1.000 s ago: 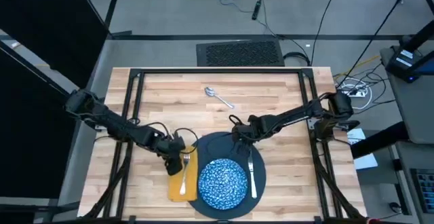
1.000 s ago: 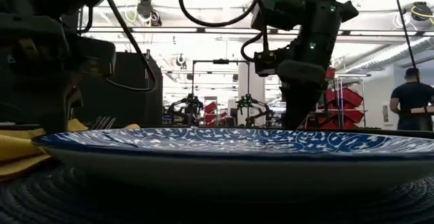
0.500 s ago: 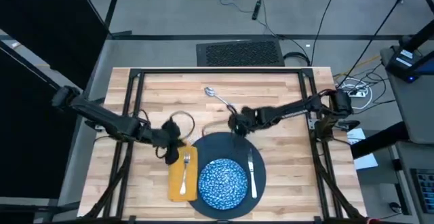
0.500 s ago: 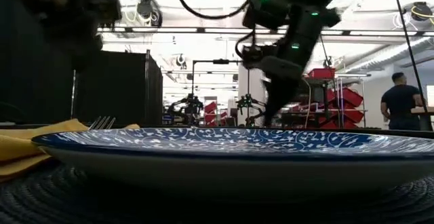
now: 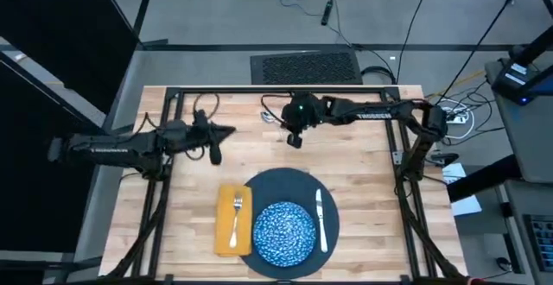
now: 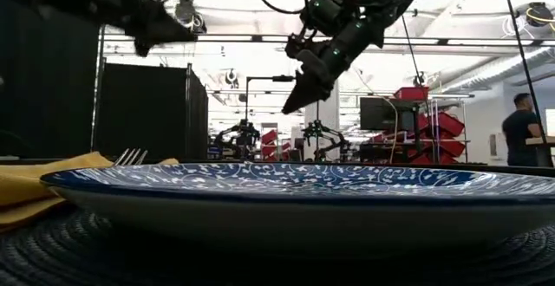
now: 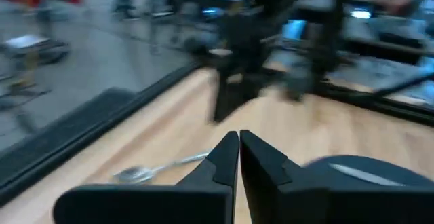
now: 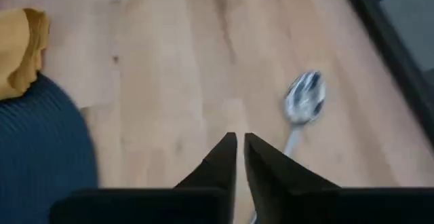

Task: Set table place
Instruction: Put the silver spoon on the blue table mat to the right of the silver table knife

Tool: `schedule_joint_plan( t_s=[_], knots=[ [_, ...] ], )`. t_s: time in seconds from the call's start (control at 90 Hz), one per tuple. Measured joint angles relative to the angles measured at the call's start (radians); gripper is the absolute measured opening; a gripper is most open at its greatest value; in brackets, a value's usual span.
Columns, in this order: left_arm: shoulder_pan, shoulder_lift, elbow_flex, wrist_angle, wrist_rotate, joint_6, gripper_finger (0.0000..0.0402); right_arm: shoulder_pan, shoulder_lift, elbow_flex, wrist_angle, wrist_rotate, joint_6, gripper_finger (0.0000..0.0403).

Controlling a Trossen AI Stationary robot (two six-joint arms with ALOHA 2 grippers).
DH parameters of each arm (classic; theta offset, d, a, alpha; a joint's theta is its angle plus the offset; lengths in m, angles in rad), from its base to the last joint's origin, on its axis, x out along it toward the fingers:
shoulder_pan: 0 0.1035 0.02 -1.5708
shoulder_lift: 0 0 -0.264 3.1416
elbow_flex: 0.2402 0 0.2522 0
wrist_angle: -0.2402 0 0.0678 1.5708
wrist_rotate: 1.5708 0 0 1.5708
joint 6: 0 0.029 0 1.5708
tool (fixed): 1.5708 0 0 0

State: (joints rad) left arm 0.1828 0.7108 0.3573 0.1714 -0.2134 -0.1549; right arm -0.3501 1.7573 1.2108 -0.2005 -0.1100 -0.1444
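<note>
— Spoon [image 5: 275, 121]? Lay on the table's [image 5: 363, 112] far side, bowl farthest away, handle slanting toward the plate [image 5: 298, 186].

— Pincers? Right pincer [image 5: 295, 140] hovered just beside it, closed, empty. Left pincer [image 5: 226, 131] likewise shut, well apart.

The high view looks straight down on the whole surface [image 5: 363, 168]. The low view sits at its near edge, level, tight against the plate [image 6: 286, 191]. Each wrist view looks forward and down; both share the spoon [image 7: 159, 168].
</note>
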Motion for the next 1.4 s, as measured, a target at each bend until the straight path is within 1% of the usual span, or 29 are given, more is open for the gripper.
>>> schedule_joint_plan(
  t_s=[0.1, 0.189, 0.289, 0.4, 0.5, 0.644, 0.811, 0.889, 1.033, 1.267, 1.4],
  knots=[
    [0.071, 0.001, -0.053, 0.051, -0.016, -0.046, 0.0000, -0.021, 0.005, 0.033, -0.008, 0.002, 0.023, 0.0079],
    [0.107, 0.040, -0.069, 0.125, -0.087, -0.049, 0.0000, -0.062, 0.029, 0.094, -0.037, 0.002, 0.093, 0.0122],
    [0.130, 0.088, -0.071, 0.171, -0.147, -0.050, 0.0000, -0.119, 0.109, 0.206, -0.193, 0.004, 0.123, 0.0169],
    [0.141, 0.129, -0.064, 0.192, -0.150, -0.045, 0.0000, -0.154, 0.240, 0.351, -0.374, 0.009, 0.121, 0.0209],
    [0.150, 0.138, -0.060, 0.197, -0.150, -0.038, 0.0000, -0.152, 0.346, 0.495, -0.514, 0.011, 0.098, 0.0230],
    [0.160, 0.137, -0.060, 0.199, -0.135, -0.010, 0.0000, -0.132, 0.457, 0.625, -0.595, 0.016, 0.093, 0.0236],
    [0.166, 0.137, -0.060, 0.205, -0.131, 0.024, 0.0000, -0.102, 0.518, 0.708, -0.611, 0.037, 0.073, 0.0226],
    [0.166, 0.137, -0.060, 0.204, -0.130, 0.032, 0.0000, -0.095, 0.532, 0.713, -0.611, 0.040, 0.070, 0.0220],
    [0.165, 0.137, -0.060, 0.204, -0.129, 0.032, 0.0000, -0.095, 0.533, 0.714, -0.612, 0.088, 0.069, 0.0215],
    [0.164, 0.137, -0.060, 0.215, -0.130, 0.041, 0.0000, -0.093, 0.533, 0.714, -0.610, 0.087, 0.051, 0.0215],
    [0.165, 0.137, -0.060, 0.236, -0.185, 0.041, 0.0000, -0.094, 0.533, 0.714, -0.588, 0.085, 0.085, 0.0215]
  ],
)
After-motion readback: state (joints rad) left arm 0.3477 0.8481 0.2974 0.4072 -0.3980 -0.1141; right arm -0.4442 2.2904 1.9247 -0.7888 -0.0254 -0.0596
